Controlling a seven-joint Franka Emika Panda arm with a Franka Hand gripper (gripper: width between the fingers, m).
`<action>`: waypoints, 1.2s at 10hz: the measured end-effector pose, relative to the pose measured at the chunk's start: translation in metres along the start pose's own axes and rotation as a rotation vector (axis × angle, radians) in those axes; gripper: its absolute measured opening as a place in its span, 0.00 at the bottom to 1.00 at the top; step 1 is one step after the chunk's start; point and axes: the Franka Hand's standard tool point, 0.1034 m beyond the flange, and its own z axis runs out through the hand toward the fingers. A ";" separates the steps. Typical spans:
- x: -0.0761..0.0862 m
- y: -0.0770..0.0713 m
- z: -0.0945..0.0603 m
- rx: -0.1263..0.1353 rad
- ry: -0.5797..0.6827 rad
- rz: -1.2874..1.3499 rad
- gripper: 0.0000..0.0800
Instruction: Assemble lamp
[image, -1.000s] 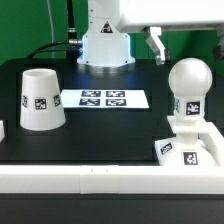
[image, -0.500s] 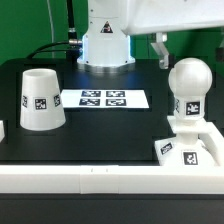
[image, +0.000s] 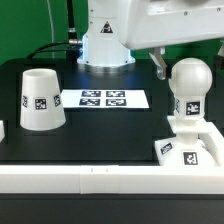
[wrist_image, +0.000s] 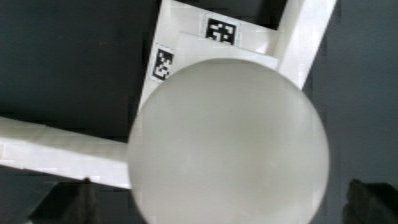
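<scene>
Hovering above the bulb (image: 189, 85), the gripper (wrist_image: 214, 203) holds its jaws apart and empty, with a dark fingertip flanking the globe on each side in the wrist view. The bulb stands upright, neck down, on the base (image: 190, 148) at the exterior view's right. Its long axis is vertical, almost directly beneath the pincer. The shade (image: 40, 98) sits well apart.

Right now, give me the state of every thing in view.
base: lying flat.
bulb: upright on the base, not gripped.
shade: standing apart, wide end down, not fitted.
fingers: open, holding nothing.
</scene>
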 end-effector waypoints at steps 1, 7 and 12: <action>0.000 -0.001 0.006 0.000 -0.001 -0.001 0.87; -0.003 0.001 0.015 0.002 -0.013 0.001 0.72; -0.003 0.001 0.015 0.003 -0.012 0.118 0.72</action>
